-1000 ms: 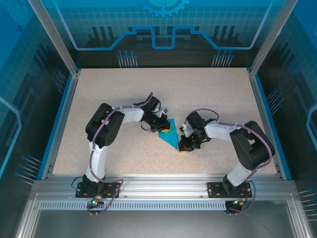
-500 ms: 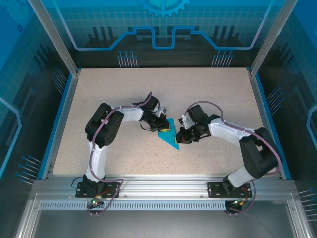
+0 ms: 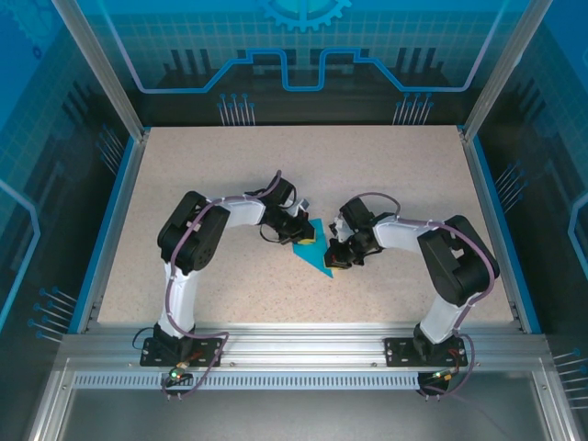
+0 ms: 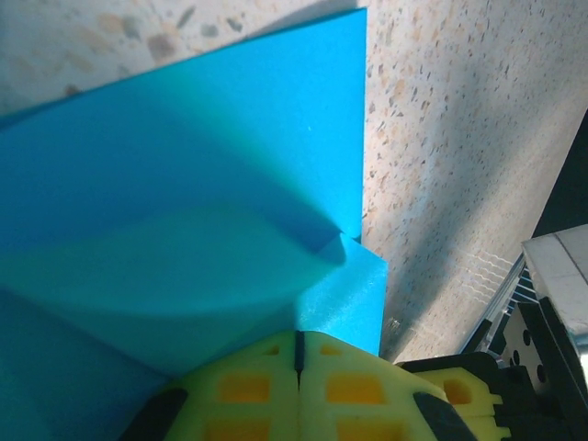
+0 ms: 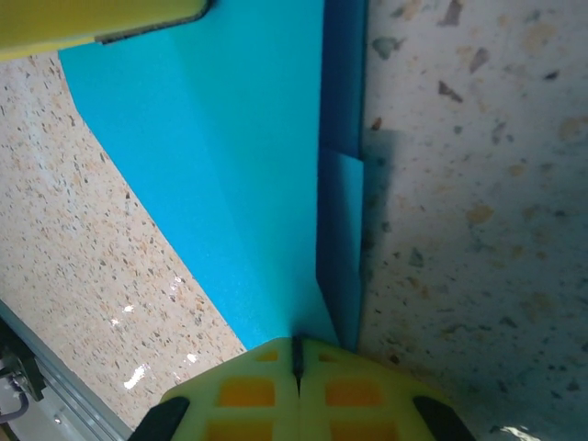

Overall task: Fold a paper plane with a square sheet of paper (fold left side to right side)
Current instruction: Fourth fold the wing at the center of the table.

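The blue paper (image 3: 317, 250) is lying flat on the desk (image 3: 395, 175), folded into a pointed wedge whose tip is aiming toward the arm bases. It is sitting between the two grippers. The left gripper (image 3: 306, 235) is resting on the left side of the paper's wide far end. The right gripper (image 3: 338, 263) is meeting the paper's right edge, close to its pointed near end.

In the left wrist view, the left gripper (image 4: 299, 354) is showing its yellow pads pressed together with only a thin seam between them, so it is closed. Its tips are touching a small folded corner of the paper (image 4: 184, 184), and no paper is showing between the pads. A soft bulge is running across the paper's top layer just ahead of the tips.

In the right wrist view, the right gripper (image 5: 297, 354) is closed in the same way. Its tips are sitting against the paper (image 5: 220, 138) where a narrow folded strip is lying along the paper's right edge. A yellow pad (image 5: 101, 18) of the left gripper is showing at the paper's far end.
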Robot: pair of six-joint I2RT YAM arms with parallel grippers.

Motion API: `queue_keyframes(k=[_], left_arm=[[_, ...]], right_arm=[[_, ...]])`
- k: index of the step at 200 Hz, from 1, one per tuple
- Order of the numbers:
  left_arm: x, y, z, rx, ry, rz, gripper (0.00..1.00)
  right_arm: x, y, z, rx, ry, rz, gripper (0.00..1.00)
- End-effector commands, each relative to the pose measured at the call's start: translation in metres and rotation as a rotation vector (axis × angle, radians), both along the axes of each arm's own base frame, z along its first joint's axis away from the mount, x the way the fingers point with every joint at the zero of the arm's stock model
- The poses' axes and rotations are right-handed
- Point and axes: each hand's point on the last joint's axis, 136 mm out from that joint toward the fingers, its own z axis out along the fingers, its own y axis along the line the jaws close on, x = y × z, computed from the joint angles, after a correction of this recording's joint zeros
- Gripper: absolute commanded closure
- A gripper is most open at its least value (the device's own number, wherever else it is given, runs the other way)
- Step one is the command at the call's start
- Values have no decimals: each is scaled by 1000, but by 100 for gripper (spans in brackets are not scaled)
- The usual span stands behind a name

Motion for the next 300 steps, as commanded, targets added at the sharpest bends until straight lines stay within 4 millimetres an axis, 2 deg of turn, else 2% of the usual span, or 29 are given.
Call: queue_keyframes(k=[1, 26, 41, 83, 121, 152, 198, 300], left_arm=[[0, 16, 2, 36, -46, 23, 95], [0, 8, 28, -30, -146, -12, 91], [-8, 1, 37, -68, -180, -50, 91], [-31, -18, 48, -129, -221, -152, 91], [-42, -26, 38, -134, -173, -200, 92], [-43, -31, 36, -146, -167, -223, 92], [-43, -31, 21, -114, -150, -243, 93], [-38, -12, -15, 37, -168, -240, 98]], right_arm=[[-13, -19, -20, -120, 64, -16, 100], [-23, -28, -27, -155, 88, -16, 100], [-25, -29, -29, -156, 91, -14, 100], [-25, -30, -31, -164, 89, -9, 100], [-24, -29, -31, -164, 91, -7, 100], [-25, -30, -32, -167, 93, -9, 100], [-26, -32, -33, -177, 99, -7, 100], [-32, -40, -35, -219, 122, 4, 100]])
